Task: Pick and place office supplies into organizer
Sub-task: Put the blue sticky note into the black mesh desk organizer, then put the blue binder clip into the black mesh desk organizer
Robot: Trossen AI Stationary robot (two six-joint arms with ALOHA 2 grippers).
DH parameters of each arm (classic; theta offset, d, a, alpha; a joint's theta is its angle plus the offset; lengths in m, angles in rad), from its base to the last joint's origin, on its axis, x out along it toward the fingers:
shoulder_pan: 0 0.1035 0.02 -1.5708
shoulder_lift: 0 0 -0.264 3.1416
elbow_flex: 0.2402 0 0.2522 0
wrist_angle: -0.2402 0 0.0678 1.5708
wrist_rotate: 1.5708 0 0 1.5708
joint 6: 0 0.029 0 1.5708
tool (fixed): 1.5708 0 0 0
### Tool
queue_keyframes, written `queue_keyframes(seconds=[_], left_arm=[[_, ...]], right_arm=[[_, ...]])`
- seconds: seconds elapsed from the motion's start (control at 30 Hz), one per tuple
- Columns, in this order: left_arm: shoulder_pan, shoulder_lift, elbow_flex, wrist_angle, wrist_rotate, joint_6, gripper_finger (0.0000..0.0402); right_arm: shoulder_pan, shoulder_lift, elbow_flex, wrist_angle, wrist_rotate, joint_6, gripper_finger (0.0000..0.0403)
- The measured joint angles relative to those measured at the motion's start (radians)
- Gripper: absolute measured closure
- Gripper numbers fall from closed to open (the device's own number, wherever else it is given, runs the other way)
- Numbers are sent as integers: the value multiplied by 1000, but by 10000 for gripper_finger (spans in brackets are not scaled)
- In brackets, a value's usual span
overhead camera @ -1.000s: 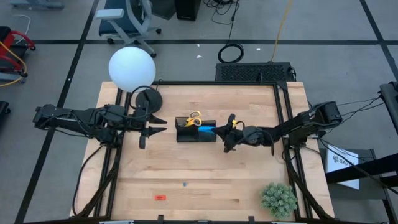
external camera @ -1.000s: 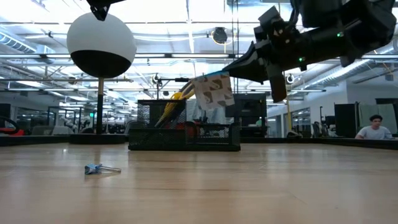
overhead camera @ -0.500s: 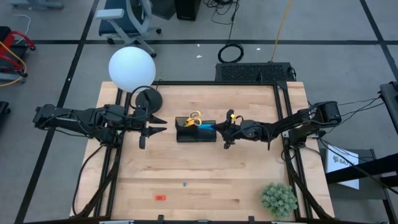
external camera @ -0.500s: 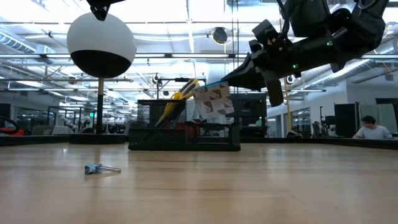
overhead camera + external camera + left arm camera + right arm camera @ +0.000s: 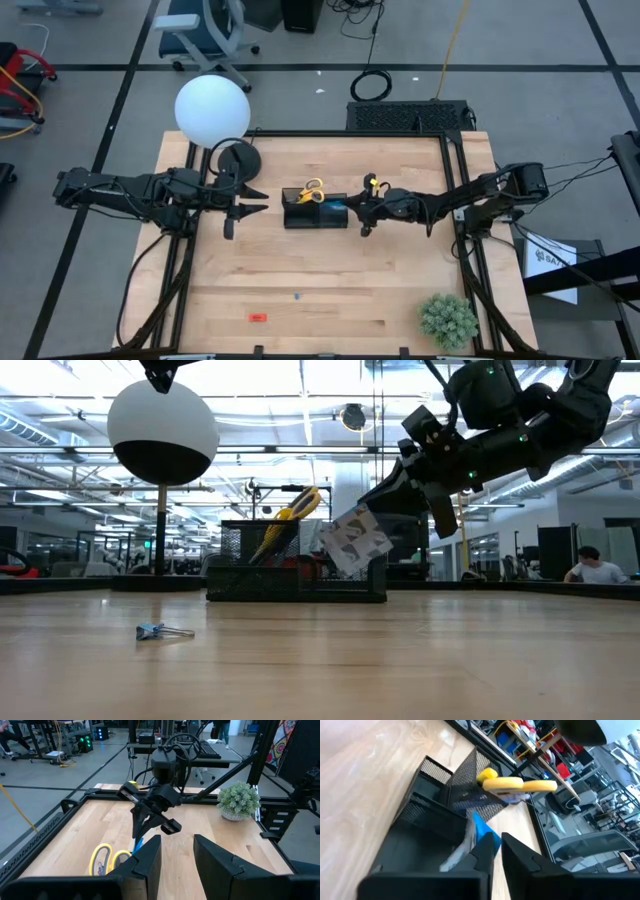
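Observation:
The black mesh organizer (image 5: 315, 211) (image 5: 295, 565) sits mid-table. Yellow-handled scissors (image 5: 312, 191) (image 5: 519, 784) stand in it, handles up. My right gripper (image 5: 357, 208) (image 5: 385, 495) (image 5: 496, 851) is at the organizer's right end, just opening to let go of the bright blue square pad (image 5: 338, 207) (image 5: 355, 540) (image 5: 481, 831). My left gripper (image 5: 262, 199) (image 5: 177, 845) waits open, left of the organizer. A small red piece (image 5: 258, 317) and a small clip (image 5: 297, 296) (image 5: 160, 631) lie near the table's near edge. No pens show. My right gripper is releasing the blue pad's upper edge (image 5: 487, 840) from between the two fingers (image 5: 481, 857). The fingers slant down from the table's right. The pad hangs tilted below them, its lower corner (image 5: 350, 568) at the organizer's right end; whether it touches the organizer I cannot tell.
A lamp with a white globe (image 5: 212, 110) and a black round base (image 5: 238, 158) stands at the far left, close to my left gripper. A green plant ball (image 5: 448, 320) (image 5: 239, 800) sits at the near right corner. Bare wood stretches across the table's near half.
My right gripper has come down and tipped. The blue pad has dropped from above the organizer's rim to its right end and now hangs more tilted.

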Motion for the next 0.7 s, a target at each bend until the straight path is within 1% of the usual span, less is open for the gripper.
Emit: queue_keyframes(seconds=[0.4,0.57,0.7], left_arm=[[0,0,0,0,0,0,282],[0,0,0,0,0,1,282],[0,0,0,0,0,4,282]], right_arm=[[-4,0,0,17,0,47,294],[-2,0,0,48,-1,56,278],[9,0,0,97,0,56,279]])
